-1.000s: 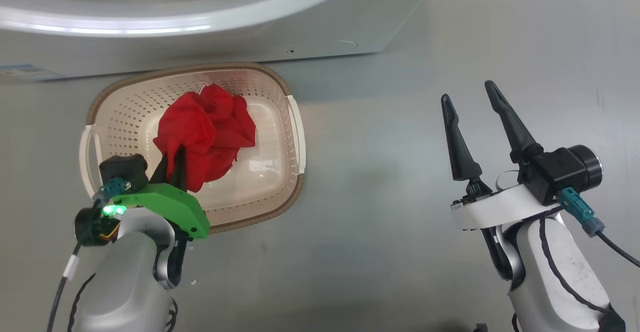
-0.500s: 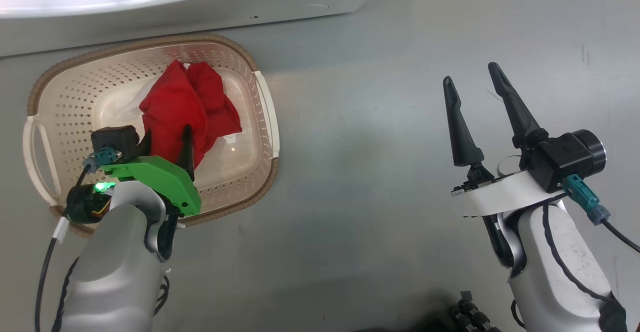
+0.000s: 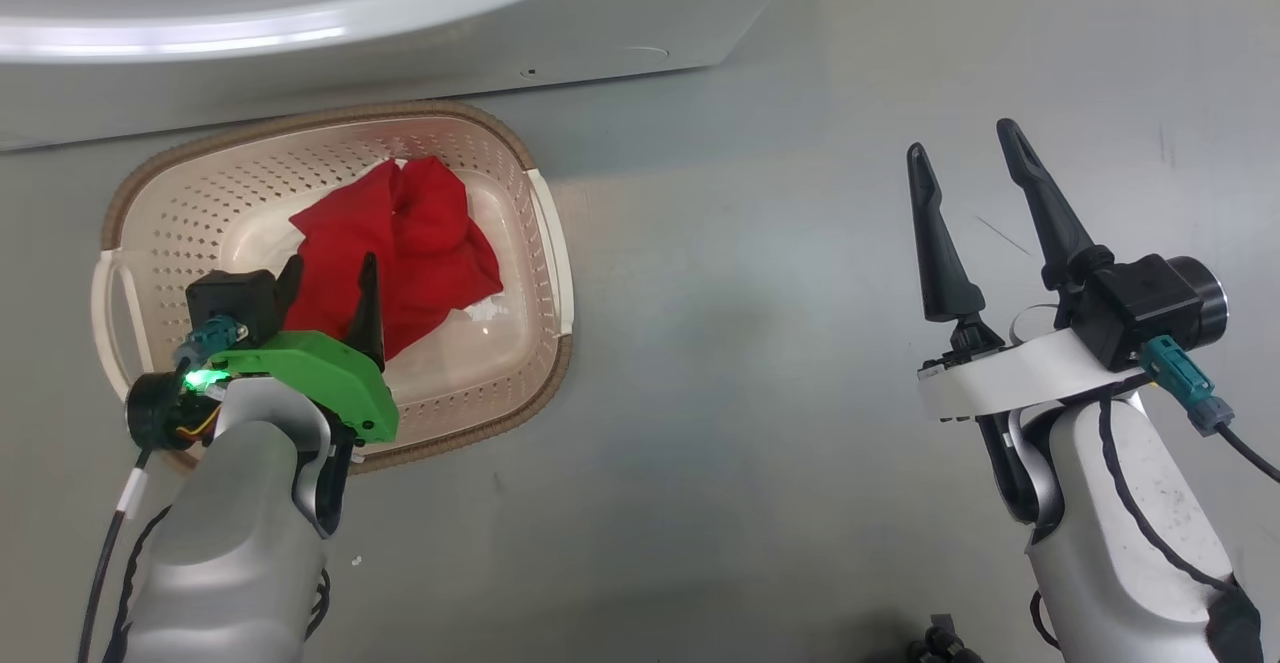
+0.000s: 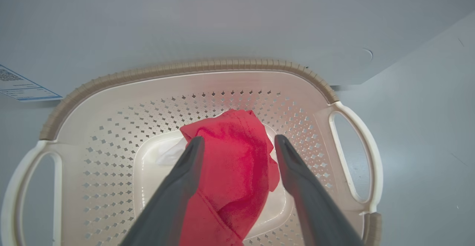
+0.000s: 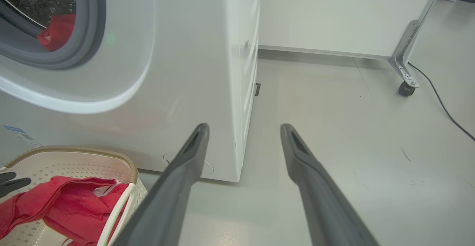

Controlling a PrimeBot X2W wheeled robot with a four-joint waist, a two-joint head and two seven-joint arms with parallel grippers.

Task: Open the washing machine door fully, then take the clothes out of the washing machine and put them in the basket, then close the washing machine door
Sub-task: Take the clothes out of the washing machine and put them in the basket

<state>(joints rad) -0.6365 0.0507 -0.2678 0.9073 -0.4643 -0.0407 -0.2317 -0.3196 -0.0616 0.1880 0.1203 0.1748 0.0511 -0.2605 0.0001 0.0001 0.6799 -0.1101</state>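
1. Release is the change. A second ago my left end effector (image 3: 332, 265) was pinched on a bunched red garment (image 3: 410, 243) over the basket (image 4: 193, 66). Now its fingers stand spread wide, and the garment has slumped lower and flatter onto the basket's bottom.
2. In the left wrist view the cloth lies between and beneath my open fingers. I cannot tell whether they brush it.
3. My right end effector (image 3: 960, 138) is wide and empty over the bare floor (image 3: 750, 393), well apart from the basket.
4. I judge this piece delivered. The right wrist view shows a second red piece (image 5: 55, 34) inside the washing machine (image 5: 185, 53), behind the grey rubber ring (image 5: 92, 23), so another reach into the machine looks needed.
5. The garment is soft, matte fabric that folds loosely, with a bit of white showing at its edge.
6. The basket is smooth cream plastic with rounded corners. Its sides are pierced with small diamond holes, its rim is brown and ribbed, and it has looped side handles.
7. The machine's front is glossy white and curved, and the floor is smooth grey.
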